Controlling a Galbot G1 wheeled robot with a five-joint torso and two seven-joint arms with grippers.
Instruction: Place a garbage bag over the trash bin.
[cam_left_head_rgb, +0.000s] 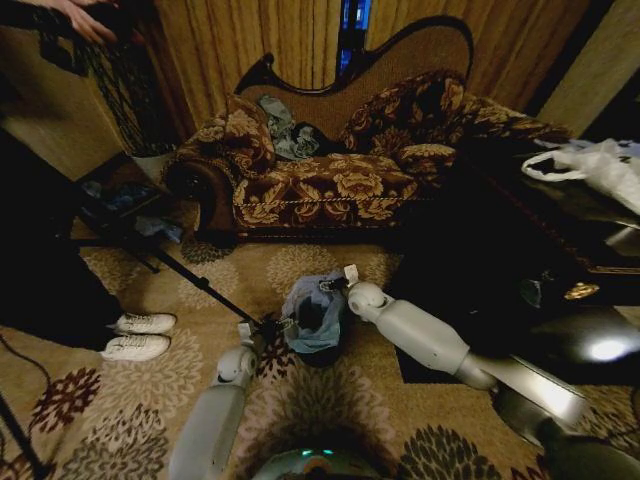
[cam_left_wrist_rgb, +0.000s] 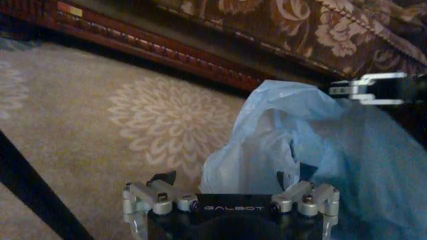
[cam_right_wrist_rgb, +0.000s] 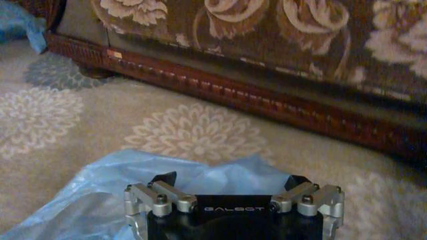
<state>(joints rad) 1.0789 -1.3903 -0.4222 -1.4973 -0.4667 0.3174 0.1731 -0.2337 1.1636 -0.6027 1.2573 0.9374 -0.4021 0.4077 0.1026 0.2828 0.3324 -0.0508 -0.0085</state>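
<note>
Head view, bag and bin: we see the garbage bag draped over the trash bin on the patterned carpet, in front of the floral sofa.
Head view, left tool: our left tool sits at the bag's left edge; it is fully open.
Head view, right tool: our right tool meets the bag's far right edge.
Left wrist view: the fingers stand spread, one side against the pale blue film; they do not pinch it.
Right wrist view: the right tool's fingers stand apart above crumpled blue film, not gripping it.
</note>
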